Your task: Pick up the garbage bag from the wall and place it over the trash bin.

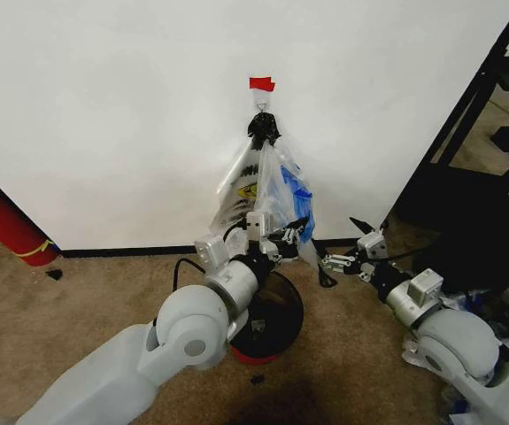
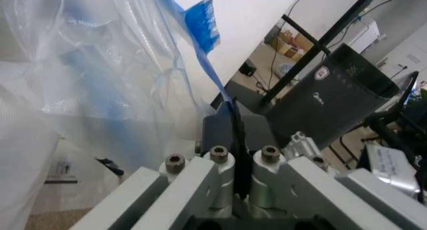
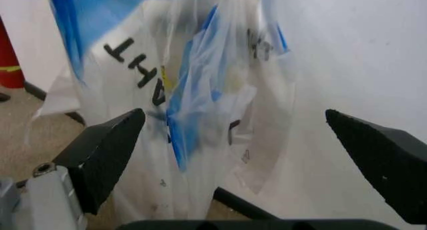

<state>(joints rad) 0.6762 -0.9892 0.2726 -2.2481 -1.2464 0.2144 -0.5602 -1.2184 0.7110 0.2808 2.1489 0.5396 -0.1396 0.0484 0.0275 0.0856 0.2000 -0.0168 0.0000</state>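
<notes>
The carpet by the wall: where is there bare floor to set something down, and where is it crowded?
Bare carpet lies between the red cylinder and the left arm. It is crowded under the hook: the garbage bag hangs there, pinched by the left pincer, over the trash bin. The right pincer is open beside it.

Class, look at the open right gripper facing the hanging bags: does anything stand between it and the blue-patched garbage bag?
Nothing visible does. The right gripper faces the garbage bag directly across open space; the printed clear bag hangs with it on the wall.
</notes>
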